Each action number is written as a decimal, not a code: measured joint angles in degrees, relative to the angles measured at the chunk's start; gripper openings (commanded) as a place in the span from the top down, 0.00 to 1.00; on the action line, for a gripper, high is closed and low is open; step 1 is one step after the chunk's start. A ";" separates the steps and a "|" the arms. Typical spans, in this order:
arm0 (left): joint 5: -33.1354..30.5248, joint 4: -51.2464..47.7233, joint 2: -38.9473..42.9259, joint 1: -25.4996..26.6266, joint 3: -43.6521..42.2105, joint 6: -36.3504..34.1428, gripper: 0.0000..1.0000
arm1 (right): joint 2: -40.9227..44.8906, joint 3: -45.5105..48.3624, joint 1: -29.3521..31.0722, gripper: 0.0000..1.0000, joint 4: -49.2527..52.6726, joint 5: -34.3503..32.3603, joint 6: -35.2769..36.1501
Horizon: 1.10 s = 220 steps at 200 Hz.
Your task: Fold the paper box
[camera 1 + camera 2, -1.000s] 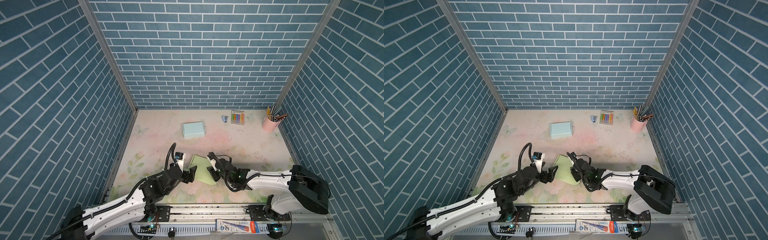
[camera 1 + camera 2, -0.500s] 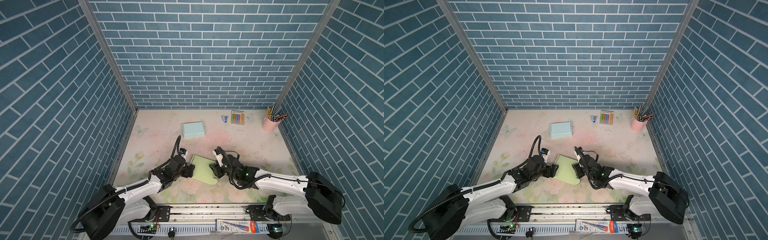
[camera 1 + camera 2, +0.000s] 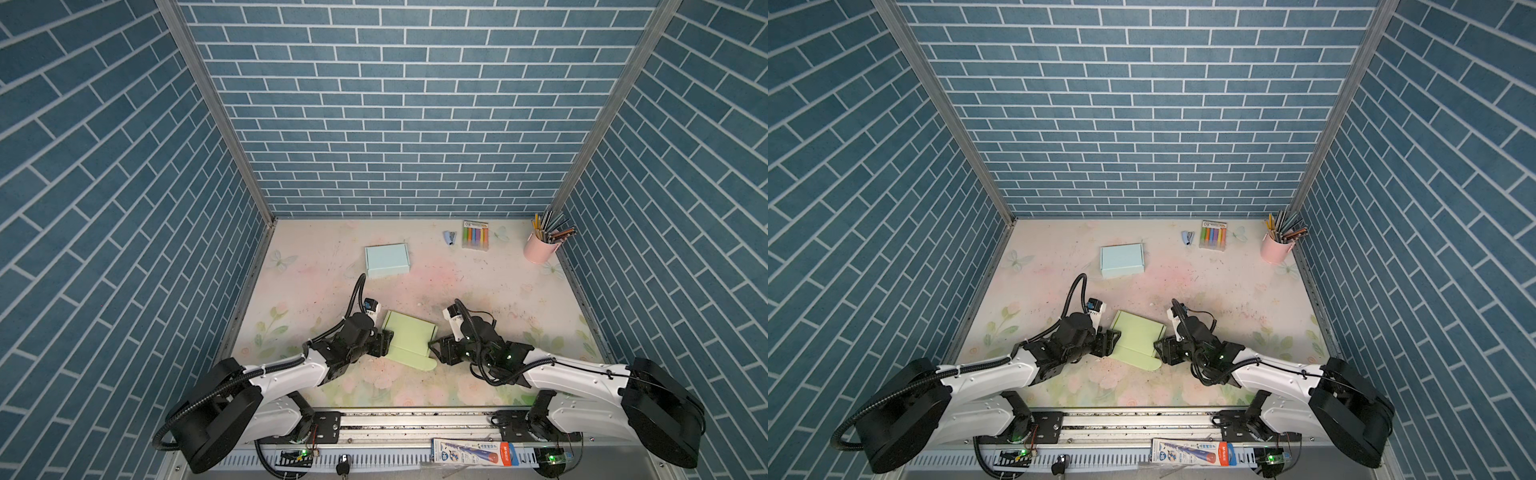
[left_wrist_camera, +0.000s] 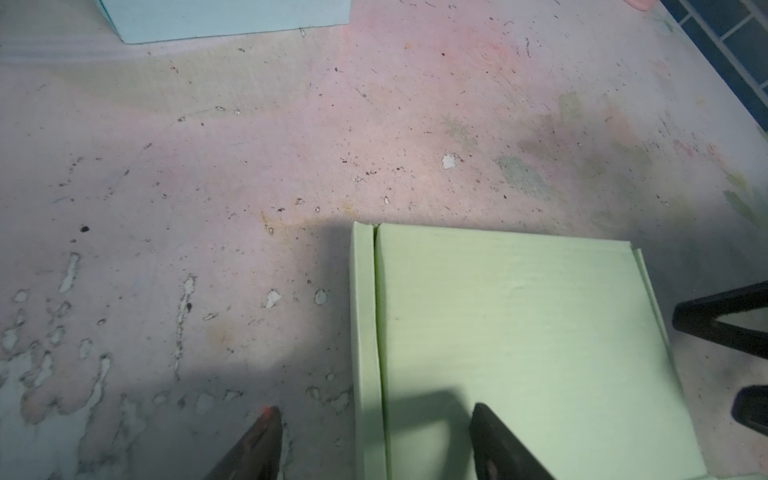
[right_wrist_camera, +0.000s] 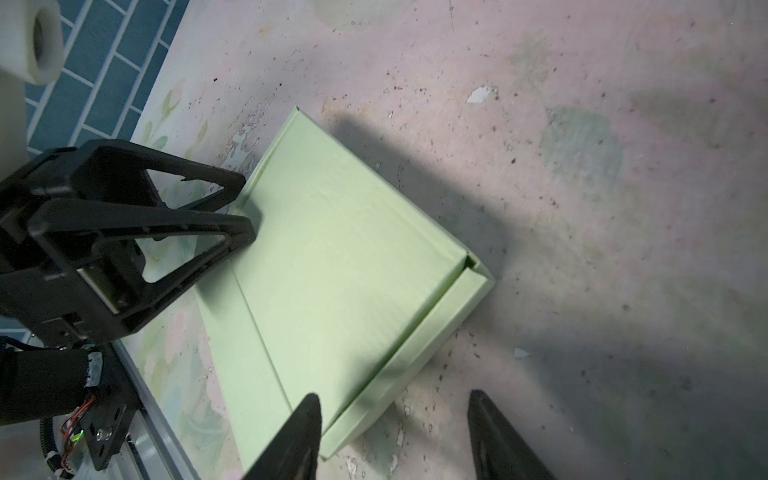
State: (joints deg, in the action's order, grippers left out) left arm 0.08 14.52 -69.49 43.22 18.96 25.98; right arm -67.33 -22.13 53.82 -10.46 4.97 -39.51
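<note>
Cardboard of the green paper box [image 3: 409,338], flat on the table [image 3: 478,291] between both arms, looks light, thin, crease-prone; we take its side walls. Both the left gripper [image 3: 384,343] and right gripper [image 3: 436,351] stand spread astride opposite edges, pinching nothing.

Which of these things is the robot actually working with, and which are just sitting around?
In the job: pale green paper box; left gripper; right gripper.
Lying about: light blue folded box; small blue stapler; pack of coloured markers; pink cup of pencils.
</note>
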 measured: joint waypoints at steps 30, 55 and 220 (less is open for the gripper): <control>0.04 0.39 0.15 0.31 -0.20 0.15 0.32 | -1.49 0.24 -0.26 0.43 -2.19 1.14 -1.62; 0.22 0.33 1.38 0.33 -1.03 0.15 0.33 | -3.34 0.31 -1.03 0.44 -3.61 1.86 -2.29; 1.09 -1.60 6.10 2.43 -3.56 1.86 0.38 | -9.84 -0.98 -9.77 0.53 -8.35 8.33 1.03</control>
State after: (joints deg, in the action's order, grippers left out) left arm 1.17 12.93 -63.40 45.65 15.40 27.83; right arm -77.17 -23.11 44.05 -18.81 13.30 -38.48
